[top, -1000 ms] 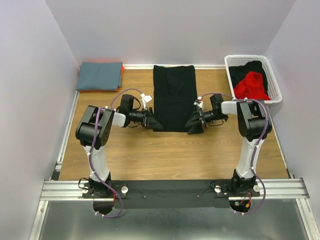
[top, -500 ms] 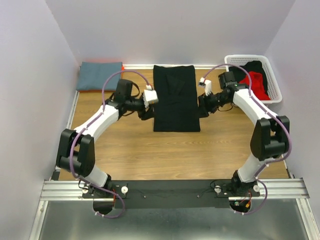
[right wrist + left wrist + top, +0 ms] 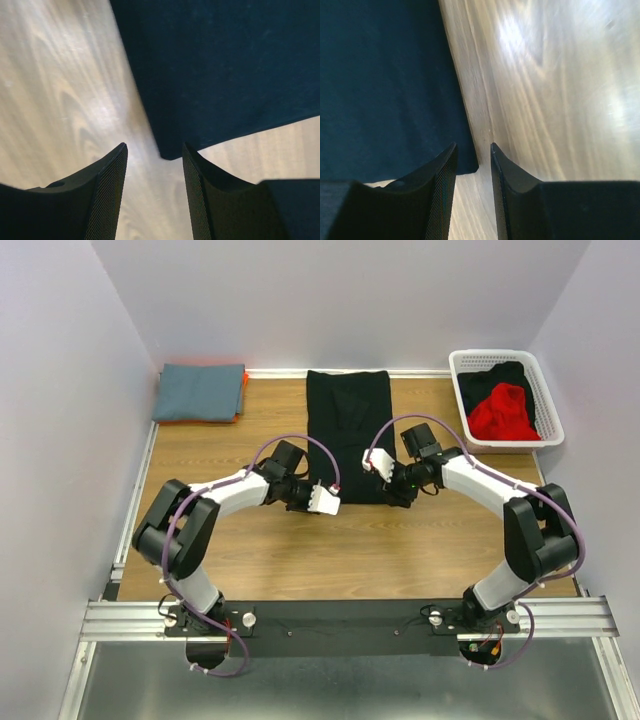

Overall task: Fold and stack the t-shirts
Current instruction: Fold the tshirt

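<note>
Wood table (image 3: 300,560), black t-shirt (image 3: 347,430) flat on it (pale walls (image 3: 340,300) around).

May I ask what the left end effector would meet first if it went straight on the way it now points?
Most likely the near corner of the black t-shirt, just ahead of the left end effector. Depth is unclear, so it might touch the wooden table beside that corner instead.

place: robot lab cell | signs: bare white walls (image 3: 350,300), wooden tabletop (image 3: 300,550), aluminium mounting rail (image 3: 350,618)
</note>
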You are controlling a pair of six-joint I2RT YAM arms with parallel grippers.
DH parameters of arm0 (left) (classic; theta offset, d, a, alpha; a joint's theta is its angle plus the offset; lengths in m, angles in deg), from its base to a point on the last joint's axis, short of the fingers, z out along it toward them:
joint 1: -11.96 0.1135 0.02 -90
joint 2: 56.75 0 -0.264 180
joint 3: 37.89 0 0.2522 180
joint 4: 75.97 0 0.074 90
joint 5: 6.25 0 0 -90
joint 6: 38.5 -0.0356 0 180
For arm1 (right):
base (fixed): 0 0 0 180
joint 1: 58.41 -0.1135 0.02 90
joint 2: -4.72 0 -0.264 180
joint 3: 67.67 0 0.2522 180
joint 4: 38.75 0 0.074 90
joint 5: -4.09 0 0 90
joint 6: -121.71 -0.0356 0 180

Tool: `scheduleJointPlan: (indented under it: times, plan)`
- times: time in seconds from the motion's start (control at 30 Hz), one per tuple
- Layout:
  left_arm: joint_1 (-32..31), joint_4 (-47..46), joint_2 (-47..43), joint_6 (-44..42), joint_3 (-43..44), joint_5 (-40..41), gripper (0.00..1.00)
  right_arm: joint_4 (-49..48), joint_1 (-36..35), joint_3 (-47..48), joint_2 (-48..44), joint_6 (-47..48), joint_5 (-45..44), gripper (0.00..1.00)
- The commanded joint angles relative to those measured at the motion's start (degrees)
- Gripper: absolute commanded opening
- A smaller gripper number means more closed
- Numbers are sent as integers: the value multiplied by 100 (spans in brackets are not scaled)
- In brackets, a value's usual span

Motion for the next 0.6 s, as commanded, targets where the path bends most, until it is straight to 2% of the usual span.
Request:
scheduleJointPlan:
  times: [0.0, 0.33, 0.43, 0.47, 0.57]
  plan:
    - [-22, -177, 417, -285, 197, 427, 41, -793, -44, -263, 214, 637, -196, 55]
    - [-22, -19, 796, -154, 356, 673, 41, -995, -53, -649, 452, 865, -284, 54]
    - [-22, 121, 892, -154, 417, 665, 33, -1057, -53, -729, 556, 953, -424, 45]
    - [-22, 217, 919, -162, 470, 656, 31, -1074, -62, -711, 592, 945, -468, 38]
    - [-13, 402, 902, -198, 540, 569, 12, -1075, -53, -554, 663, 752, -565, 18]
